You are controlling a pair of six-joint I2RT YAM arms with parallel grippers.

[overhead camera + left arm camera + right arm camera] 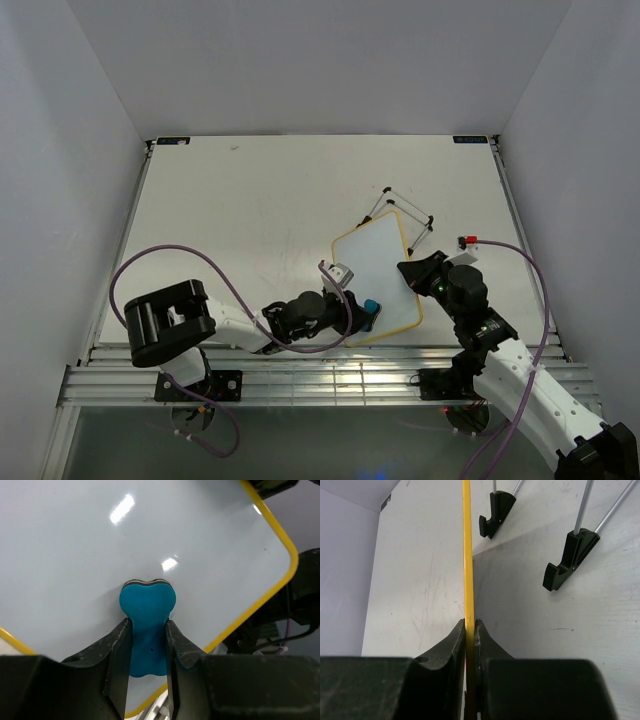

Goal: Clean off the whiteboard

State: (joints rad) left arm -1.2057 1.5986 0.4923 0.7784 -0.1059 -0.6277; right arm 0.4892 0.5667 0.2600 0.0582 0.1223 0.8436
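Left claw [148, 629] pinches the eraser [148, 600], right claw [469, 628] clamps the whiteboard [75, 555] at 3 o'clock; we should press flat and even.

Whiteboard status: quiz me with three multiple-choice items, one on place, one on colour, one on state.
1. Where does the right end effector grip the white rectangular yellow-framed whiteboard?
A. frame edge
B. board centre
C. nowhere
2. The bone-shaped eraser held in the left end effector is:
A. red
B. blue
C. green
3. The board surface in the left wrist view is:
A. scribbled
B. cracked
C. clean
Answers: 1 A, it pinches the yellow rim; 2 B, plainly blue; 3 C, no marks visible.
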